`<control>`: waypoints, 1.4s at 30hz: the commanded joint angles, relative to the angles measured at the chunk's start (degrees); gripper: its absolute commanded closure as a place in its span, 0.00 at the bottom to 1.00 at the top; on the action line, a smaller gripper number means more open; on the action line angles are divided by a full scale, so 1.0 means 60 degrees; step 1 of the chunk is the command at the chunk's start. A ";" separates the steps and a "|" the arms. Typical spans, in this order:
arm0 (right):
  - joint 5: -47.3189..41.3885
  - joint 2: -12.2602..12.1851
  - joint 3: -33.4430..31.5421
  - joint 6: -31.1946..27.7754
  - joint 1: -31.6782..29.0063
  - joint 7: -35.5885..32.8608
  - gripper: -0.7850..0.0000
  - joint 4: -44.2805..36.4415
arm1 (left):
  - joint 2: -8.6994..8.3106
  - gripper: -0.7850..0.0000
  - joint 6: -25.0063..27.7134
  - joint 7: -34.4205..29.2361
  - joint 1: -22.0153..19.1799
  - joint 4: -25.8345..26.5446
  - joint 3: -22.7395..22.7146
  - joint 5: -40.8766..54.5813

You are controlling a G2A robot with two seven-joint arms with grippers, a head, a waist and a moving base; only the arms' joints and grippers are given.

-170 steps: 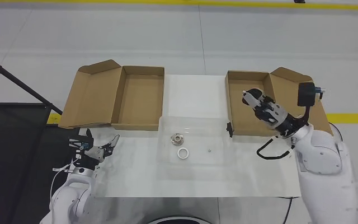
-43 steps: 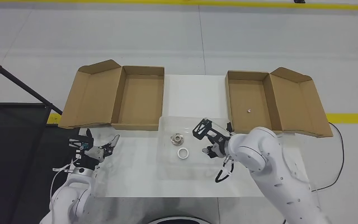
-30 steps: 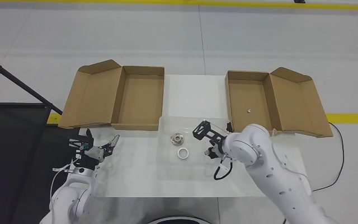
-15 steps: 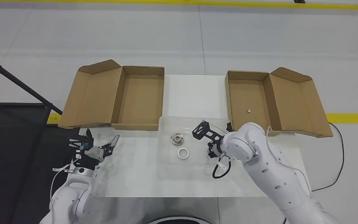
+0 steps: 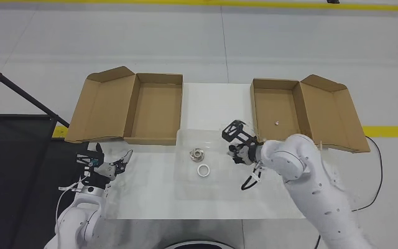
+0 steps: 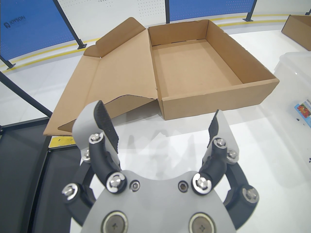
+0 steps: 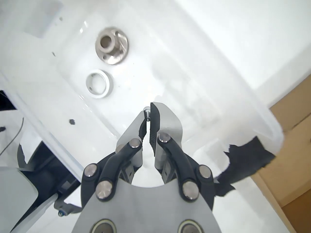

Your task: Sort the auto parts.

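Screw [image 7: 146,111] is pinched at the very tips of right tool [image 7: 148,115], with the jaws closed down to the screw's width. Right wrist view shows it held above the floor of clear tub [image 5: 184,134]. In top view, right tool [image 5: 237,154] sits over the tub's right part, near frame centre.

Diff vs earlier:
- 5.7 s ago that arm was up over right box [image 5: 277,99], and the screw lay on the tub floor, lower right of the tub.
- By 1.4 s ago a small part [image 5: 274,122] lay in right box, and the arm had come across to the tub with the tool low over the screw.
- It was in the same spot at 0.5 s ago.
- Now the tool has shifted up-frame and slightly right, toward right box, and the screw has gone with it.

Flange [image 5: 197,152] and white ring [image 5: 203,170] are unchanged. They sit close but apart in the tub's left part, ring below flange in frame. Left box [image 5: 155,106], upper left of centre, hasn't moved.

Left tool [image 5: 115,159] is at lower left of frame over the left edge of worktop [image 5: 211,99]. Its jaws are spread wide with nothing between them, and the pose is the same in every frame.
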State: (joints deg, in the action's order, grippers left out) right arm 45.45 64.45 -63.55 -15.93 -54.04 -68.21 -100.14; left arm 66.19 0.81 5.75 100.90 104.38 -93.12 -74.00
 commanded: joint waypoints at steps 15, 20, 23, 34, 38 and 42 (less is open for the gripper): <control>-0.3837 -0.0326 -0.3663 -0.2430 -0.1766 0.5318 1.00 -0.0438 | 0.0000 0.00 0.0000 0.0000 0.0000 0.0000 0.0000 0.0000; -0.4378 -0.0362 -0.4145 -0.2720 -0.2068 0.6053 1.00 -0.0384 | 0.0000 0.00 0.0000 0.0000 0.0000 0.0000 0.0000 0.0000; -0.4382 -0.0385 -0.4226 -0.2798 -0.2167 0.6145 1.00 -0.0451 | 0.0000 0.00 0.0000 0.0000 0.0000 0.0000 0.0000 0.0000; -0.1455 -0.0508 -0.4057 0.0289 -0.1714 0.4613 1.00 -0.0714 | 0.0000 0.00 0.0000 0.0000 0.0000 0.0000 0.0000 0.0000; 0.0111 -0.0504 -0.3305 0.1850 -0.0799 0.3231 1.00 -0.0049 | 0.0000 0.00 0.0000 0.0000 0.0000 0.0000 0.0000 0.0000; 0.1616 -0.0426 -0.2147 0.2819 0.0349 0.1744 1.00 0.1130 | 0.0000 0.00 0.0000 0.0000 0.0000 0.0000 0.0000 0.0000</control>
State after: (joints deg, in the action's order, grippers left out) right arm 52.24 61.71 -78.78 -0.63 -54.29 -54.66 -95.86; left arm 66.19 0.81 5.75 100.90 104.38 -93.12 -74.00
